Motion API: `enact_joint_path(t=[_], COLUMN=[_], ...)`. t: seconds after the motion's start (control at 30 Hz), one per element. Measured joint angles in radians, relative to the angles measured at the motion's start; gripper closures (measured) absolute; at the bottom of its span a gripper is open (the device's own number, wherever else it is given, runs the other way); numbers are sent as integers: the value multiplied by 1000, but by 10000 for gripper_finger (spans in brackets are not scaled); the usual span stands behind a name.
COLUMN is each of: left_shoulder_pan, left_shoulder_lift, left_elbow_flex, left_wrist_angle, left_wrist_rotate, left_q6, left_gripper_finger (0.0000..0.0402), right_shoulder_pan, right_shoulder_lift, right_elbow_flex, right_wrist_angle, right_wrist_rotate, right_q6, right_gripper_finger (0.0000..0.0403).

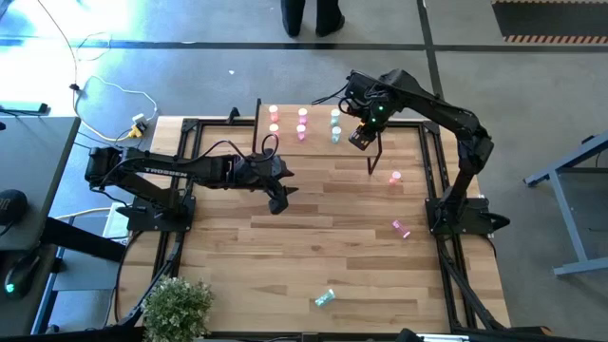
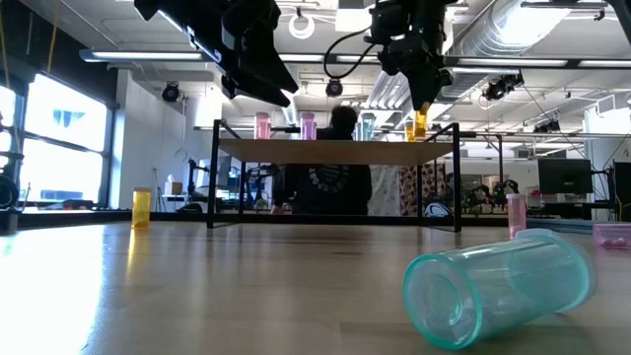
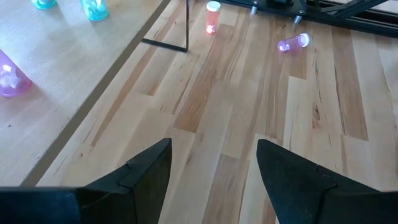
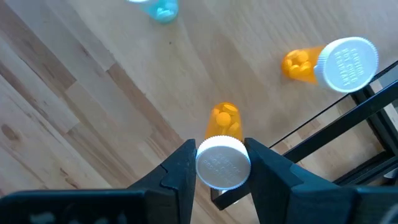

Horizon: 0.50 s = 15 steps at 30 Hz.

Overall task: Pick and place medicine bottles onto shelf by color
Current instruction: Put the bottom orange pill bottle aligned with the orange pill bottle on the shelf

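Right gripper [image 4: 222,163] pinches the white cap of an orange bottle [image 4: 224,122], axis upright, above the shelf [image 4: 87,81]; a second orange bottle [image 4: 329,63] stands at two o'clock. Left gripper [image 3: 214,163] waits, fingers spread.

A person [image 2: 335,168] behind the shelf [image 2: 335,151] is mostly hidden.

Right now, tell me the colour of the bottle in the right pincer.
Orange bottle with a white cap; right wrist view shows it best.

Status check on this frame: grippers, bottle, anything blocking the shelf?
Right gripper shut on orange bottle, above the shelf right end. Left gripper open, empty, over the table. Another orange bottle stands near the drop spot.
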Motion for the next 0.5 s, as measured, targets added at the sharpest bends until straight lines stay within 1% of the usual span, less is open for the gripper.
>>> enact_joint_path(t=[0.17,0.5], left_shoulder_pan=[0,0], left_shoulder_lift=[0,0], left_elbow_flex=[0,0], left_wrist_angle=[1,1], left_wrist_rotate=[0,0], left_q6=[-4,-4], left_gripper_finger=[174,174], right_shoulder_pan=[-10,-11], right_shoulder_lift=[23,28], right_elbow_flex=[0,0], right_wrist_angle=[3,-11], right_wrist_rotate=[0,-3], right_q6=[-19,-22], right_gripper_finger=[290,290])
